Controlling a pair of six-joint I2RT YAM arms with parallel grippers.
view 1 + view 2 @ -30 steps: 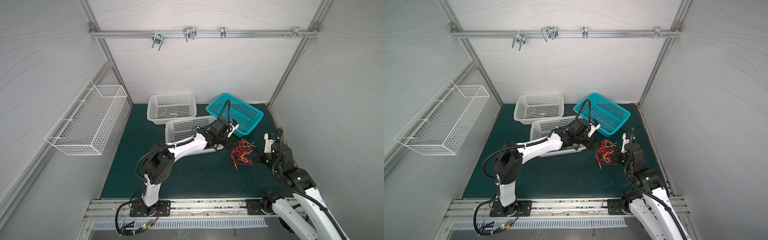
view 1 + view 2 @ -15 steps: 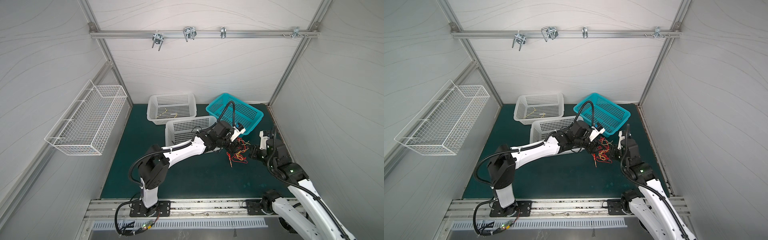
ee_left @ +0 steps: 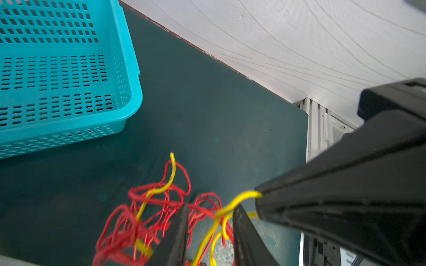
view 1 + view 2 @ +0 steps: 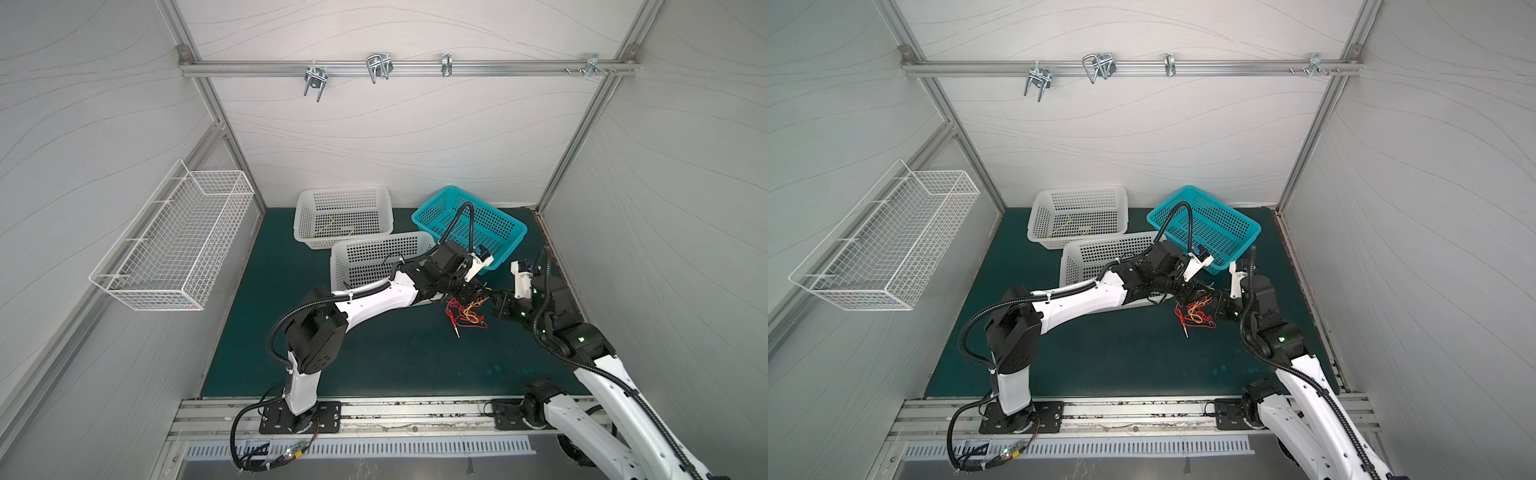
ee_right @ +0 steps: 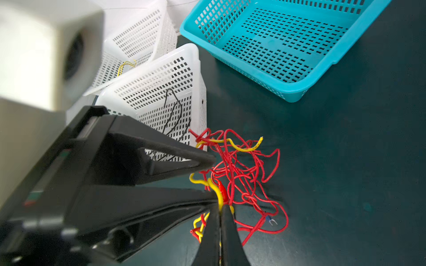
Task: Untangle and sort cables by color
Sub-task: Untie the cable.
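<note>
L fingers (image 3: 177, 241) apart — R fingers (image 5: 230, 237) pinched shut.

White-shelled arms (image 4: 374, 301) with black joints (image 4: 316, 336), corrugated hoses (image 4: 472, 228).

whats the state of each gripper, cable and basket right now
left gripper: jaws open around yellow cable
right gripper: jaws shut on yellow cable
red cables: tangled, unsorted
teal basket: empty
far white basket: holds sorted yellow cables
near white basket: holds black cable
wire basket: empty
</note>
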